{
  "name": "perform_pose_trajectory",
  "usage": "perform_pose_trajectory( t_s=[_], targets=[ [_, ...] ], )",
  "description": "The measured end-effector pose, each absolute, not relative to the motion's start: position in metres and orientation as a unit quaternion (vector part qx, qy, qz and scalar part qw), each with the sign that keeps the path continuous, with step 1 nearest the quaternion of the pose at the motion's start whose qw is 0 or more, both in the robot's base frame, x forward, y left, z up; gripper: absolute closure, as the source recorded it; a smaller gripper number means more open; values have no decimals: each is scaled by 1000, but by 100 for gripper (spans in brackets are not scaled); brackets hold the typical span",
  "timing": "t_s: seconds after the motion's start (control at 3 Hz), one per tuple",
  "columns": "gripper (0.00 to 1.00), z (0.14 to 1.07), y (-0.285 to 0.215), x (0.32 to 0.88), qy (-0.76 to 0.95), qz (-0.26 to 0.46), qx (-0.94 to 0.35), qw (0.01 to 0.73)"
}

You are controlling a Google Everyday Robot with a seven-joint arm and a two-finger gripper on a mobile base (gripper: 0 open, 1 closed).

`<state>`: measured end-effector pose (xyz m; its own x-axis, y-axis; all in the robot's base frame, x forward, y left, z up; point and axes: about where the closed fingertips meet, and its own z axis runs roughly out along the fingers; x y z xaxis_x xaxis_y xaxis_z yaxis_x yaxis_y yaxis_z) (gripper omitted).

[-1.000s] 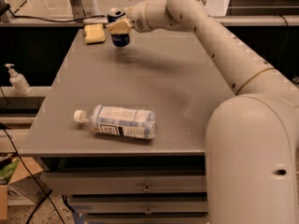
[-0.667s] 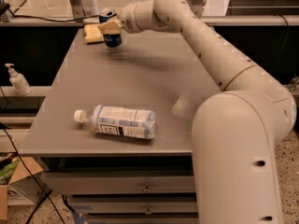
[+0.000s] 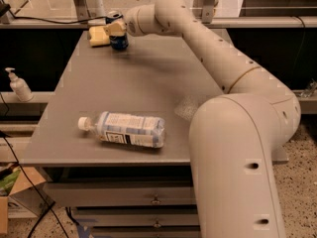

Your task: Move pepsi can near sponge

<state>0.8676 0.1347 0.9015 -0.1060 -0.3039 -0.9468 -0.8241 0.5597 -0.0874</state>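
The pepsi can [image 3: 118, 39] is a dark-blue can with a silver top, upright at the far left of the grey table [image 3: 138, 88]. My gripper [image 3: 115, 29] is opening around the pepsi can, reaching in from the right. The pale-yellow sponge [image 3: 98, 35] lies just left of the can, almost touching it. I cannot tell whether the can rests on the table or hangs just above it.
A clear plastic bottle [image 3: 124, 129] with a white cap lies on its side near the table's front edge. My arm [image 3: 213, 48] stretches across the table's right side. A soap dispenser [image 3: 19, 85] stands left of the table. Drawers [image 3: 124, 197] sit below the front.
My gripper has carried the pepsi can to the left, from a short way off the sponge to right beside it. The bottle has not moved.
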Motion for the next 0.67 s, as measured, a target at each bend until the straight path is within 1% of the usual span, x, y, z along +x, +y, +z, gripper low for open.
perform_pose_trajectory(
  t_s=[0.33,0.67],
  targets=[
    [13,897,126,881,716,242,-375,536],
    [0,895,128,881,717,244,-375,535]
  ],
)
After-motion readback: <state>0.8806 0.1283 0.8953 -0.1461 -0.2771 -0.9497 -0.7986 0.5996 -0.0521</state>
